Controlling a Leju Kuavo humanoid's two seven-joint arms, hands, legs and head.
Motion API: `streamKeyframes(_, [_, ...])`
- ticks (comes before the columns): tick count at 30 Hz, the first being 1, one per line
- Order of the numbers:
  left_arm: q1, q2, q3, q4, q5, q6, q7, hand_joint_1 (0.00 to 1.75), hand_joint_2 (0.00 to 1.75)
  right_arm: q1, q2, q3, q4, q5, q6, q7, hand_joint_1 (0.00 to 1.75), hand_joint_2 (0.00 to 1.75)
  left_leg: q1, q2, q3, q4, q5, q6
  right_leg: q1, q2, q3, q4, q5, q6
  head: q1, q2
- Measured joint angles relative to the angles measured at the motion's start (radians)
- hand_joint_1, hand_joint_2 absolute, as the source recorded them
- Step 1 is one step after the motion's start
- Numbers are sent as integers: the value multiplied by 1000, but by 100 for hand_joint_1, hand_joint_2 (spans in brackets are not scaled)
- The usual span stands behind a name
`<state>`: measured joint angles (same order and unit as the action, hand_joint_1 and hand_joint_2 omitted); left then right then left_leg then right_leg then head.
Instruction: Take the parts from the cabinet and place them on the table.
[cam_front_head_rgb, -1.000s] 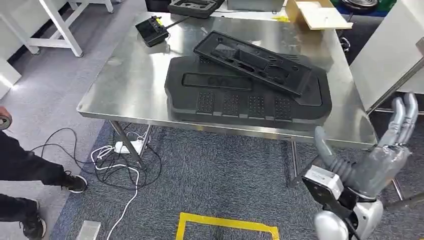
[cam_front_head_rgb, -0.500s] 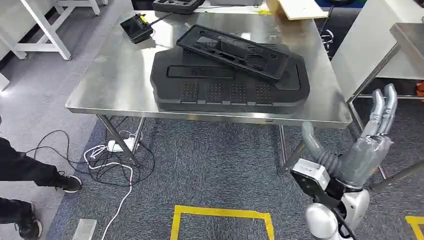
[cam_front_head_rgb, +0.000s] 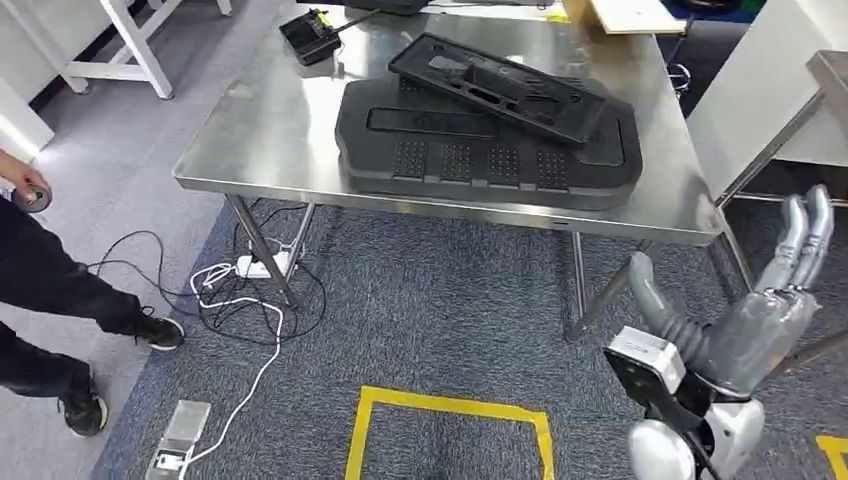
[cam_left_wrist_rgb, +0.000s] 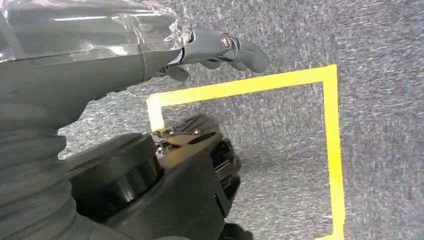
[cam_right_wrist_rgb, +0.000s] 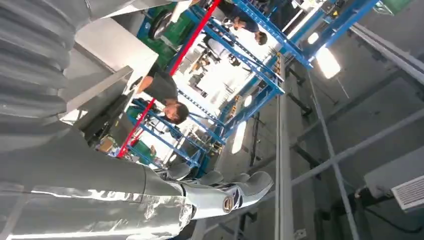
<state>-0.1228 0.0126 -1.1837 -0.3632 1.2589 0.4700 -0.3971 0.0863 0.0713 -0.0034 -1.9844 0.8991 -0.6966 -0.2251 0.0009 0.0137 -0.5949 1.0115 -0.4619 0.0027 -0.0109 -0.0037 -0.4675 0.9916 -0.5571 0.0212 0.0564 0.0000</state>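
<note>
My view has swung back left. My right hand is raised beside the table, fingers apart, empty; my left hand hangs empty. Both parts lie stacked there, delivered.

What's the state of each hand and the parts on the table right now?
right hand: raised, fingers straight, holds nothing
left hand: over the floor, holds nothing
large black part: flat on steel table
long black part: resting tilted on the large part
</note>
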Motion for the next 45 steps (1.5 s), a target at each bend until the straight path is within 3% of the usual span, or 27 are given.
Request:
streamKeyframes(1, [-1, 0, -1, 0, 0, -2, 0, 0, 175, 1, 0, -1, 0, 2, 0, 0, 0, 175, 1, 0, -4, 2, 9, -6, 1, 1, -6, -1, 0, -1, -1, 0])
streamKeyframes(3, [1, 0, -1, 0, 0, -3, 0, 0, 175, 4, 0, -1, 0, 8, 0, 2, 0, 175, -2, 0, -8, 0, 21, -19, -4, 3, -16, -6, 15, -19, -6, 0])
streamKeyframes(4, [1, 0, -1, 1, 1, -3, 0, 0, 175, 3, 2, -1, 0, 11, 0, 4, 0, 175, 4, -5, -13, 17, -1, -24, -8, -3, -21, -9, 24, -25, -7, 0])
streamKeyframes(7, [2, 0, -5, 1, 0, -4, 3, 0, 175, 6, 4, -4, 0, 17, 0, 8, 0, 175, 9, -6, -75, 197, -152, -40, -4, -5, -47, -7, 46, -43, -34, 0])
streamKeyframes(8, [2, 0, -5, 1, 0, -4, 3, 0, 175, 7, 5, -5, 0, 18, 0, 10, 0, 175, 11, -6, -89, 259, -180, -43, -3, -6, -57, -6, 53, -44, -37, 0])
streamKeyframes(9, [2, 0, -6, 1, 0, -4, 3, 0, 175, 8, 5, -6, 0, 18, 0, 13, 0, 175, 11, -6, -89, 293, -182, -44, -3, -6, -68, -5, 60, -43, -40, 0])
streamKeyframes(10, [2, 0, -6, 1, 0, -4, 3, 0, 175, 9, 5, -7, 0, 18, 0, 13, 0, 175, 11, -6, -68, 282, -159, -43, -3, -5, -79, -2, 66, -42, -43, 0])
streamKeyframes(12, [1, 0, -6, 1, 0, -5, 4, 0, 175, 12, 5, -7, 0, 15, 0, 14, 0, 175, 11, -6, 25, 156, -94, -37, -3, -4, -98, 4, 77, -37, -50, 0])
streamKeyframes(14, [-3, 0, -6, 1, 1, -5, 4, 0, 175, 13, 5, -8, -1, 9, 0, 16, 0, 175, 8, -6, 136, -1, -83, -27, 0, -3, -111, 13, 85, -27, -55, 0])
streamKeyframes(18, [-2, 0, -6, 1, 10, 0, 2, 0, 175, 12, 5, -9, -1, -17, -1, 16, 0, 175, 2, -6, 124, -35, -75, 1, 1, -7, -122, 15, 109, -2, -54, 0])
streamKeyframes(20, [-2, 0, -7, 0, 11, 3, 2, 0, 175, 12, 4, -9, -1, -42, -1, 19, 0, 175, 9, -1, 110, -44, -53, 16, -3, -2, -139, 51, 59, 7, -53, 0])
streamKeyframes(22, [-3, 0, -7, 0, 12, 6, 2, 0, 175, 11, 0, -9, -1, -65, -1, 21, 0, 175, 6, 1, 88, -43, -38, 29, -5, -1, -184, 188, -53, 12, -36, 0])
streamKeyframes(23, [-3, 0, -7, 0, 12, 6, 2, 0, 175, 12, 0, -9, -1, -71, 0, 22, 0, 175, 5, 1, 76, -41, -31, 30, -5, -1, -202, 258, -91, 14, -32, 0])
streamKeyframes(24, [-3, 0, -8, 0, 12, 6, 2, 0, 175, 12, -1, -9, -1, -73, -1, 23, 0, 175, 5, 1, 64, -38, -24, 29, -5, -1, -208, 302, -99, 16, -27, 0])
streamKeyframes(26, [-2, 0, -8, 0, 12, 8, 2, 0, 175, 12, -2, -9, -1, -74, -1, 26, 0, 175, 5, 1, 41, -30, -14, 26, -6, -1, -163, 269, -49, 17, -19, 0])
streamKeyframes(28, [-3, 0, -8, 0, 12, 9, 1, 0, 175, 10, -3, -9, -1, -76, 0, 29, 0, 175, 7, 0, 22, -18, -7, 18, -6, -1, -52, 103, 15, 12, -10, 0])
streamKeyframes(29, [-3, 0, -8, 0, 12, 9, 0, 0, 175, 7, -3, -9, -1, -79, 0, 30, 0, 175, 6, 0, 16, -11, -5, 14, -6, -1, -3, 33, 11, 7, -2, 0])
streamKeyframes(30, [-4, 0, -8, 0, 12, 9, -1, 0, 175, 3, -4, -9, -2, -80, -1, 29, 0, 175, 2, 1, 7, -3, -2, 9, 0, 2, 10, -6, 8, 5, 4, 0])
streamKeyframes(33, [-4, 0, -9, 0, 11, 9, -3, 0, 175, 5, -6, -9, -2, -85, -1, 29, 0, 175, 4, 0, 1, -5, 19, -11, 4, 3, -7, -5, 14, -8, -4, 0])
streamKeyframes(34, [-3, 0, -9, 0, 11, 9, -3, 0, 175, 5, -6, -9, -2, -86, -1, 30, 0, 175, 2, -2, -3, 1, 13, -16, -9, 0, -10, -17, 26, -21, -6, 0])
streamKeyframes(35, [-3, 0, -10, 0, 12, 9, -3, 0, 175, 3, -6, -9, -2, -87, -1, 31, 0, 175, 4, -7, -12, 23, -16, -23, -7, -1, -17, -16, 35, -25, -10, 0])
streamKeyframes(38, [-2, 0, -15, -1, 11, 7, -5, 0, 175, 4, -8, -10, -2, -92, 0, 40, 0, 175, 11, -7, -75, 225, -162, -35, -5, -5, -45, -14, 54, -40, -36, 0])
streamKeyframes(39, [-1, 0, -16, -1, 11, 7, -5, 0, 175, 4, -8, -10, -2, -92, 0, 44, 0, 175, 13, -7, -84, 274, -179, -38, -5, -5, -55, -13, 60, -41, -39, 0])
streamKeyframes(41, [-1, 0, -18, -1, 11, 7, -5, 0, 175, 4, -11, -10, -2, -92, 0, 51, 0, 175, 16, -7, -46, 260, -139, -39, -6, -5, -76, -7, 73, -37, -45, 0])
streamKeyframes(43, [-2, 0, -19, -1, 11, 8, -5, 0, 175, 4, -12, -10, -2, -92, 0, 54, 0, 175, 18, -7, 55, 114, -77, -34, -7, -3, -92, -1, 83, -29, -50, 0])
streamKeyframes(44, [-4, 0, -19, -1, 11, 8, -5, 0, 175, 4, -12, -10, -2, -91, 0, 54, 0, 175, 18, -7, 109, 35, -70, -29, -8, -3, -97, 4, 86, -24, -55, 0])
streamKeyframes(45, [-6, 0, -19, -1, 11, 8, -5, 0, 175, 4, -13, -10, -2, -91, 0, 54, 0, 175, 12, -7, 137, -29, -76, -26, -2, -4, -107, 12, 88, -20, -59, 0])
